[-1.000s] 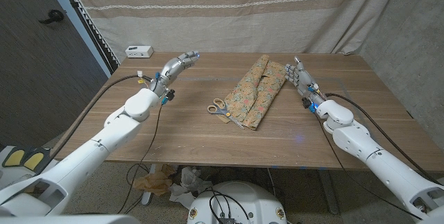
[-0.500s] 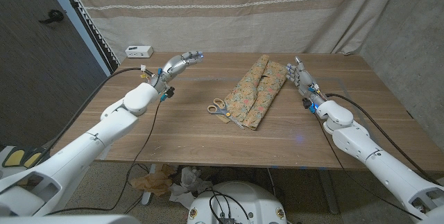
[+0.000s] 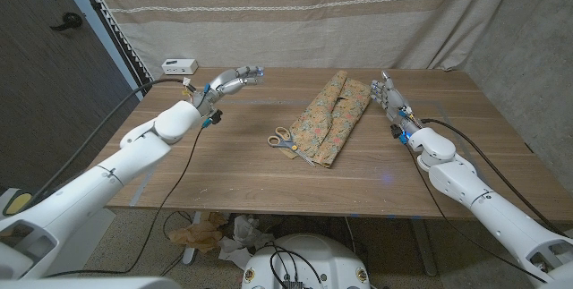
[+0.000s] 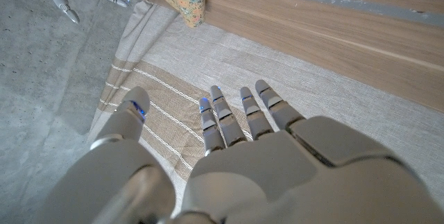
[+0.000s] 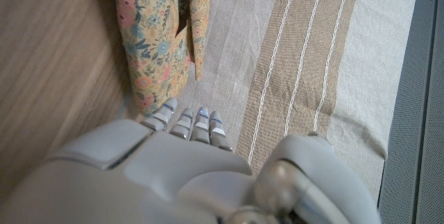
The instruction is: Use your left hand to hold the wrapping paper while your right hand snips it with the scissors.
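Both empty and spread: left robot hand (image 3: 231,80) should descend onto wrapping paper (image 3: 333,115); right robot hand (image 3: 386,97) takes scissors (image 3: 282,139) at centre.

Surroundings around my bench, seen from the head camera

From my seat I see the wooden bench (image 3: 224,168) backed by a beige striped curtain (image 3: 295,12) at twelve o'clock. A small white box (image 3: 179,65) sits at the bench's far corner, around ten o'clock. A dark door (image 3: 45,65) stands at nine o'clock, and crumpled brown paper (image 3: 201,231) lies on the floor at seven o'clock.
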Robot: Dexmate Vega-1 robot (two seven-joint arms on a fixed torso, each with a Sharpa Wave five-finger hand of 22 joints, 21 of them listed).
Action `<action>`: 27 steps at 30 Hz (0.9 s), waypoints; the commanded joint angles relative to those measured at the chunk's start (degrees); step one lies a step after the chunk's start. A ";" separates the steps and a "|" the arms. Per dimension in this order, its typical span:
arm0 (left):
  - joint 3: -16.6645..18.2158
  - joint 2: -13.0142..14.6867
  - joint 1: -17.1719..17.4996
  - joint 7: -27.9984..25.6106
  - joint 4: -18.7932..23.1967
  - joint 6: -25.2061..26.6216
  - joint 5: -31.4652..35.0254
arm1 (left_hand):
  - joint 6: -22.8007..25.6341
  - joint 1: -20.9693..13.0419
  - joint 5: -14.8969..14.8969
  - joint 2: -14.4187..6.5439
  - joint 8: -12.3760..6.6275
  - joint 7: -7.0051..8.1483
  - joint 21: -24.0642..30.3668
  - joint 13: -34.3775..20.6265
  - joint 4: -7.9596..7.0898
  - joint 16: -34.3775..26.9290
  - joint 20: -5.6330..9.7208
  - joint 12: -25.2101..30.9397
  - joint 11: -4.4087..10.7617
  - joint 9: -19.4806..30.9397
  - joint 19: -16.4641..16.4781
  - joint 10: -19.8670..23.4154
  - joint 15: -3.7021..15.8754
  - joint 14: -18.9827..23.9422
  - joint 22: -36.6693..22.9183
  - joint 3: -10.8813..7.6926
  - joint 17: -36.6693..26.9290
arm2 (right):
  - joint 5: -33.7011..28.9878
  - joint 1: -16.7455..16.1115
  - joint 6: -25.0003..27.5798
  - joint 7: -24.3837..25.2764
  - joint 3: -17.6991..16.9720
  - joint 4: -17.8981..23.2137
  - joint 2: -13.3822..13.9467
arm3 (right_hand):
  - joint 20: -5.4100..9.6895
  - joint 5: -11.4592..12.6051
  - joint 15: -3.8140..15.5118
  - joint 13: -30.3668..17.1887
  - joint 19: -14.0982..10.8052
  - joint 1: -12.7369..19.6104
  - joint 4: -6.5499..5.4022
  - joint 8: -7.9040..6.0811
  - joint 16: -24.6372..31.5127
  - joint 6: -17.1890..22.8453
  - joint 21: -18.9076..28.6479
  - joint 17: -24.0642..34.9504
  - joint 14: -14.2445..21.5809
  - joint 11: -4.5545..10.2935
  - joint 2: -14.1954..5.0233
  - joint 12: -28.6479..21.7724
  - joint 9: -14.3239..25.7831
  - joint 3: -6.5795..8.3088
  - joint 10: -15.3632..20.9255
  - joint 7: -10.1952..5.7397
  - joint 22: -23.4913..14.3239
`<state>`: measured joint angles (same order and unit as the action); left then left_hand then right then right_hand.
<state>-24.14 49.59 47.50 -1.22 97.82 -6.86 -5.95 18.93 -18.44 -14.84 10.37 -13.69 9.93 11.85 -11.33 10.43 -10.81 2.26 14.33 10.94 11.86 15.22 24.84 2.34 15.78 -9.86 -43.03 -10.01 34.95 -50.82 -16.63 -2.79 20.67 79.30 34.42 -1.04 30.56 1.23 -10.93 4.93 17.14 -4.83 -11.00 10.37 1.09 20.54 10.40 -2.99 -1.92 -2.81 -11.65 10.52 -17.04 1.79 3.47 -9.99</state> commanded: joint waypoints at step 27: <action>-4.29 5.69 -4.63 6.85 7.40 7.89 14.86 | 2.65 -4.39 -1.10 0.26 -0.89 1.33 -0.69 -0.96 0.34 0.02 0.26 0.29 1.16 0.22 -0.79 2.56 7.70 -0.33 -0.18 -0.09 -0.23 | -0.37 -1.72 0.95 2.79 -1.30 3.29 1.27 | 0.25 0.39 0.02 0.05 0.35 0.37 0.25 0.01 0.16 -0.11 -0.71 0.07 -0.18 -0.04 -0.41 -0.14 0.15 -0.15 -0.05 0.04 -0.16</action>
<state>-27.16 54.17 44.13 3.60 103.77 -0.39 4.76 21.19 -22.07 -15.71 10.85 -14.42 11.15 11.22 -12.14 10.43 -10.81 2.16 14.33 12.16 11.85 14.70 26.67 2.34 15.78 -9.87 -43.03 -10.00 34.84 -52.19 -15.90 -0.69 19.58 81.94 35.53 -1.03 30.56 1.23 -10.94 4.93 17.14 -4.83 -11.00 10.41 1.10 19.89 10.40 -2.99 -1.94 -2.80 -11.65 10.52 -17.05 1.83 3.47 -9.99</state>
